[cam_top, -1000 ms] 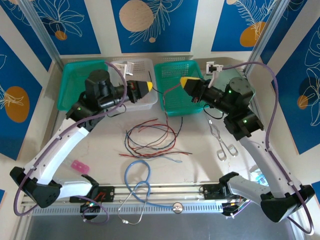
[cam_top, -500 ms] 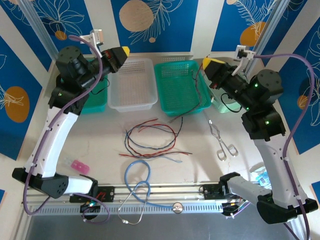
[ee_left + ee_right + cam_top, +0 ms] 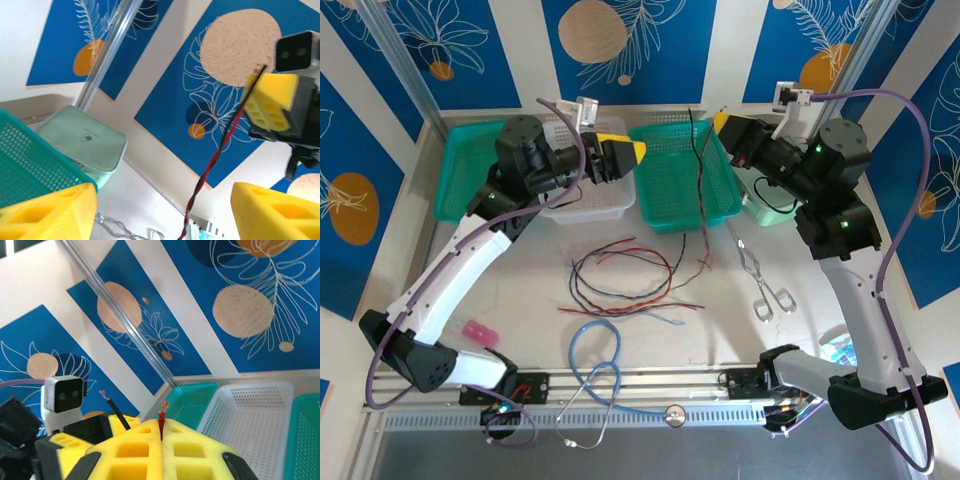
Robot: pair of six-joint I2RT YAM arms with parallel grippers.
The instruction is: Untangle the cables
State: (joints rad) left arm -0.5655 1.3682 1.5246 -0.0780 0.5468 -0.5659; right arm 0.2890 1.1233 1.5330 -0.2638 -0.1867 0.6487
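The step in hand seems to be the untwisting of the raised red and black wires from each other. The right claw is closed on a thin red-and-black strand, pinched near its upper end. The strand hangs straight down below this claw, across the middle teal basket, and its lower end comes close to the heap; whether it touches the surface I cannot tell from above. The left claw, about level with the right one and facing it, stands wide open and holds nothing. The other cables lie in a loose curl on the surface, below and between the two claws. I judge that the next move calls for gripping the strand's free black end with the left claw and parting it from the red wire without dragging other wires along. The left claw could then go down for the next one. By count there are two claws and one raised strand. The heap holds red, black and blue-grey wires — perhaps four or five, the loops cross too much for a sure number. There are also the middle teal basket and a second teal basket, one white basket, one pair of tongs, one light-blue tube and one small pink object.
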